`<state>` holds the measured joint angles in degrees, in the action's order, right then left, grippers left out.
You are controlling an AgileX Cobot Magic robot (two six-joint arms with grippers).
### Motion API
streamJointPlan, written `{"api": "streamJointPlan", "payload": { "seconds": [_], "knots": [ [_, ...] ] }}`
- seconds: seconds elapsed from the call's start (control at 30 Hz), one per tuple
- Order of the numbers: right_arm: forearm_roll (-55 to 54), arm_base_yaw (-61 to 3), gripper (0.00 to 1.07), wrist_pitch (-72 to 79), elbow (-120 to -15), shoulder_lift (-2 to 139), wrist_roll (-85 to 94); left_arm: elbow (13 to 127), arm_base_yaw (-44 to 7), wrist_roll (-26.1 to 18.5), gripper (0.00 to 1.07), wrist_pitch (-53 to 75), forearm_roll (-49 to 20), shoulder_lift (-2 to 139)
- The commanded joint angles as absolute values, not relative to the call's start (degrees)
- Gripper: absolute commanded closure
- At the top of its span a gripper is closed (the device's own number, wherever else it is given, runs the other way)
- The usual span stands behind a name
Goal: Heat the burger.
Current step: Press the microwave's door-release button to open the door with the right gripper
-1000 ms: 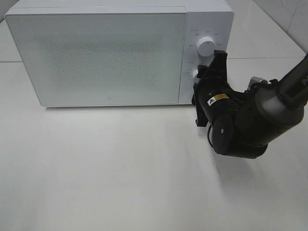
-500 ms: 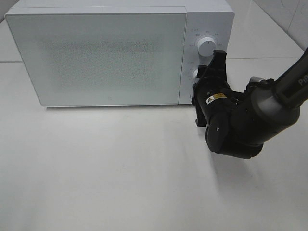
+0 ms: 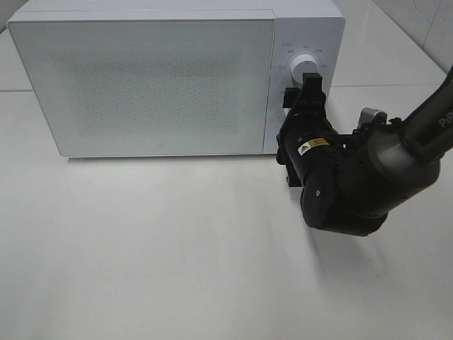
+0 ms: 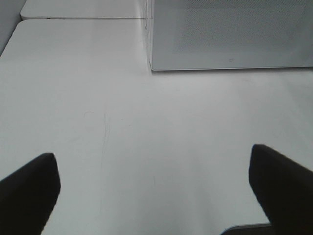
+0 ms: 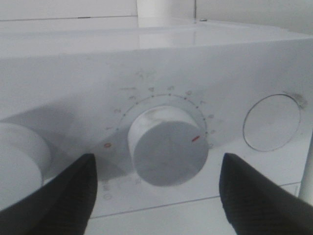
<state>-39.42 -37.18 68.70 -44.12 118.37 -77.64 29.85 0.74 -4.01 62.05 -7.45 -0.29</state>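
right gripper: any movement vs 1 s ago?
Yes. The right gripper shifted left, toward the microwave door. Its top finger sat below and to the right of the upper knob; now it is directly under that knob.

Kitchen-style test bench: microwave (image 3: 156, 78), white tabletop (image 3: 177, 248).

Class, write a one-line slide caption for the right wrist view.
Open right claw straddles a white dial on the microwave control panel, fingers clear of it.
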Motion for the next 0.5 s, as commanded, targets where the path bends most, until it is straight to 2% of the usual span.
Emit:
{"api": "streamJointPlan", "payload": {
  "seconds": [0.03,0.23,0.5],
  "knots": [
    [-38.0,-37.6,0.37,72.1,-42.6,116.5,-75.3,29.8,0.9,-3.8,0.07,61.4,-7.7,-1.5],
    [-34.1,-38.2,0.37,68.4,-37.4,113.1,-72.8,29.8,0.9,-3.8,0.07,61.4,-7.7,-1.5],
    [-31.9,-38.1,0.37,56.2,-33.5,104.6,-54.0,29.8,0.9,-3.8,0.07,61.4,-7.7,-1.5]
  ]
}}
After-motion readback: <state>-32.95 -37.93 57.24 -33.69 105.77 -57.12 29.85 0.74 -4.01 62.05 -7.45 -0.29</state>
